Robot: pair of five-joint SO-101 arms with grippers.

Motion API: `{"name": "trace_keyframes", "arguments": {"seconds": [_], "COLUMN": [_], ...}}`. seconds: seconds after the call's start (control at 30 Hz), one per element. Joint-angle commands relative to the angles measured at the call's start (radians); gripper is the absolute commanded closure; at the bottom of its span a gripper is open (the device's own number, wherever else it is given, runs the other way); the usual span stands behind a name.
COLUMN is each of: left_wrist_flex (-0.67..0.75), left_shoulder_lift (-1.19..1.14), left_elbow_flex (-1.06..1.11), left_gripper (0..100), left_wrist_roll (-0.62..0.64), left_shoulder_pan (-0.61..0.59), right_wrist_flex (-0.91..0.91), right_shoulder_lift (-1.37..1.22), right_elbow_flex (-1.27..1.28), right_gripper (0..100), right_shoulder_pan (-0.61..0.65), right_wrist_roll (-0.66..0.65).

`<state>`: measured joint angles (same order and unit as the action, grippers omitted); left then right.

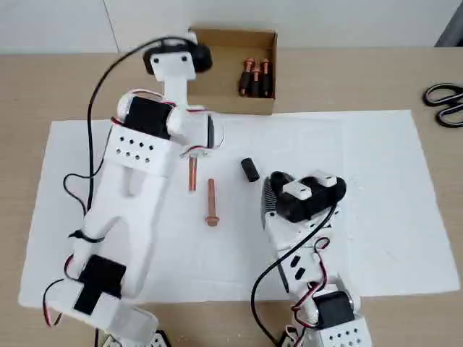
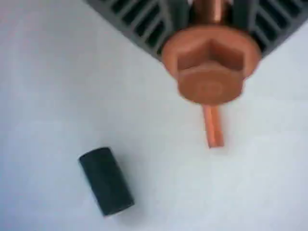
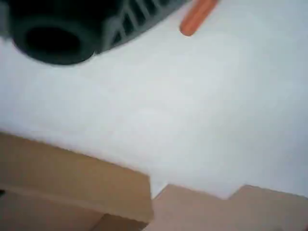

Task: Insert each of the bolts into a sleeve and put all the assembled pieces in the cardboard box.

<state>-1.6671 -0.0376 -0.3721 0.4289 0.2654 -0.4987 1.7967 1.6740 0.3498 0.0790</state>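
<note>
We see the left tool [image 1: 197, 148] closed on the held bolt [image 1: 193, 173] – a copper-coloured one, gripped by the shank. Its hex head [image 2: 210, 67] faces the left wrist camera. This tool hangs over the white paper sheet [image 1: 362, 202] that covers the middle of the desk [image 1: 43, 87], a little toward the far edge.

Just beside it, toward the near edge, the loose bolt [image 1: 211, 202] lies flat on the sheet, head pointing at the near edge. In the left wrist view its thin tip [image 2: 212, 127] pokes out from behind the held bolt's head. The loose sleeve [image 1: 249, 170], short and black, lies on its side [image 2: 106, 180] near the sheet's centre, apart from both bolts.

The right tool [image 1: 271, 194] sits just beside that sleeve, on the side toward the desk's right edge. In its own wrist view we see the held sleeve [image 3: 50, 36] – a second black one, seemingly clamped against the ribbed jaw, open bore facing the camera.

The cardboard box [image 1: 217, 79] stands at the middle of the far edge, touching the sheet, with three assembled pieces [image 1: 256, 78] side by side along its right wall. Scissors [image 1: 445, 103] lie at the desk's right edge.
</note>
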Motion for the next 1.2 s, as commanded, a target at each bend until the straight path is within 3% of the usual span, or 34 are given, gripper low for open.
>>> {"name": "trace_keyframes", "arguments": {"seconds": [0.0, 0.3, 0.5, 0.6, 0.9, 1.0, 1.17], "left_wrist_flex": [0.072, 0.097, 0.104, 0.242, 0.859, 0.968, 0.994], "left_shoulder_lift": [0.135, 0.45, 0.543, 0.551, 0.551, 0.551, 0.551], "left_elbow_flex": [-0.096, -0.136, 0.031, 0.219, 0.707, 0.799, 0.843], "left_gripper": [99, 99, 99, 99, 99, 99, 99], "left_wrist_roll": [0.018, 0.017, -0.018, -0.015, 0.011, 0.023, 0.029], "left_shoulder_pan": [0.014, 0.215, 0.229, 0.193, 0.153, 0.173, 0.221], "right_wrist_flex": [0.025, 0.024, -0.016, -0.016, -0.018, -0.018, -0.018], "right_shoulder_lift": [0.016, 0.01, 0.013, 0.013, 0.012, 0.008, 0.008], "right_elbow_flex": [0.009, 0.009, 0.009, 0.009, 0.009, 0.009, 0.009], "right_gripper": [99.5, 99.5, 99.5, 99.5, 99.5, 99.5, 99.5], "right_shoulder_pan": [0.051, 0.074, 0.074, 0.074, 0.104, 0.133, 0.134], "right_wrist_roll": [0.02, 0.02, 0.021, 0.021, 0.021, 0.021, 0.021]}}
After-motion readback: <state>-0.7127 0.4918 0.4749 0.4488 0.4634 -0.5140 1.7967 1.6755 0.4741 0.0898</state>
